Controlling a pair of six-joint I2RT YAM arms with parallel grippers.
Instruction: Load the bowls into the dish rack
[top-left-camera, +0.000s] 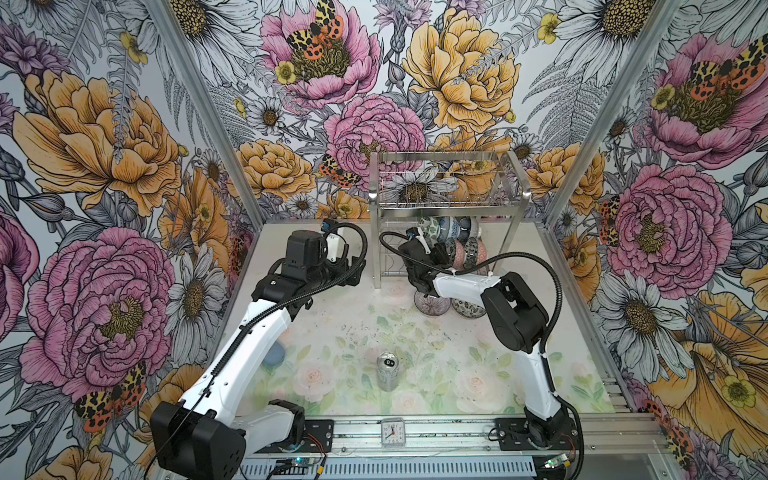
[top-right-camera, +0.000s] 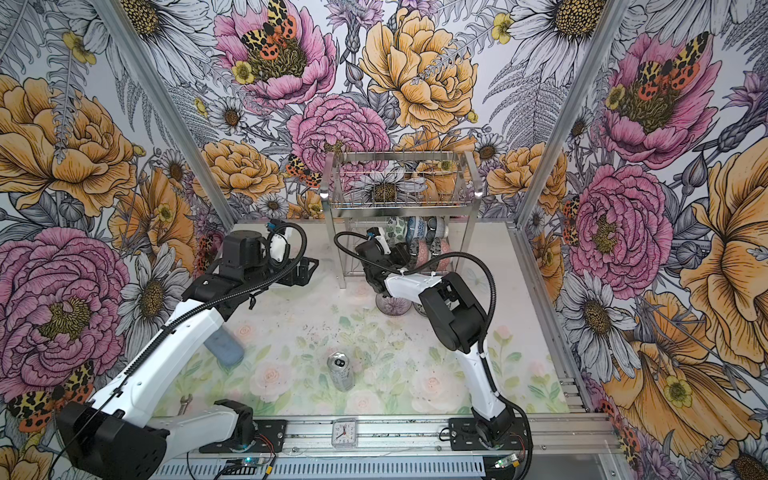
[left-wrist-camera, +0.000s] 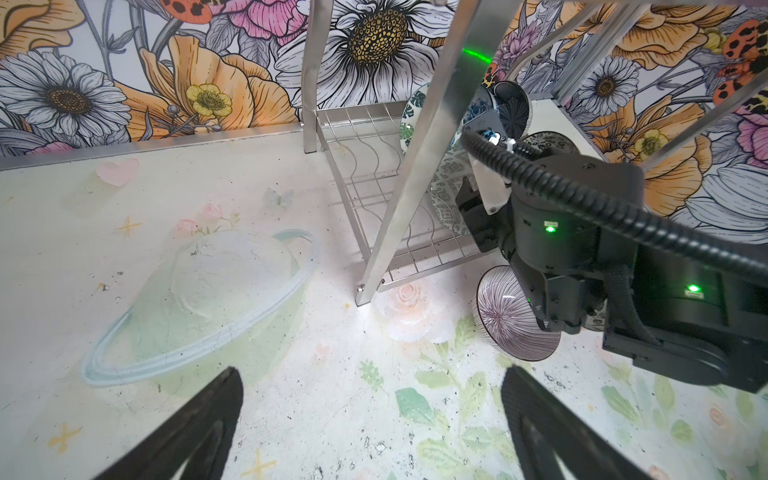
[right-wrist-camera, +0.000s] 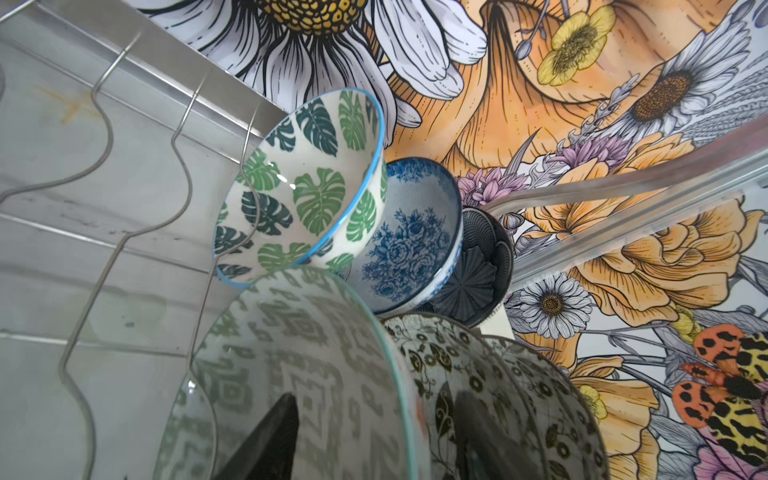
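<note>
Floral bench (top-left-camera: 457, 374): bowls (right-wrist-camera: 316, 195) on edge in dish rack (top-left-camera: 446, 203), mouths leftward; right pincer (right-wrist-camera: 376, 399) open astride one rim, left pincer (left-wrist-camera: 370, 370) open.

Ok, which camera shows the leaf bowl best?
Right wrist: the leaf bowl sits mid-frame, close, its green pattern clear. Both top views show the bowl small under the upper basket; left wrist shows only a sliver beside a rack leg.

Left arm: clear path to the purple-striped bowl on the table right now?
Probably not cleanly: the right arm hangs low over the purple-striped bowl, covering part of its rim.
</note>
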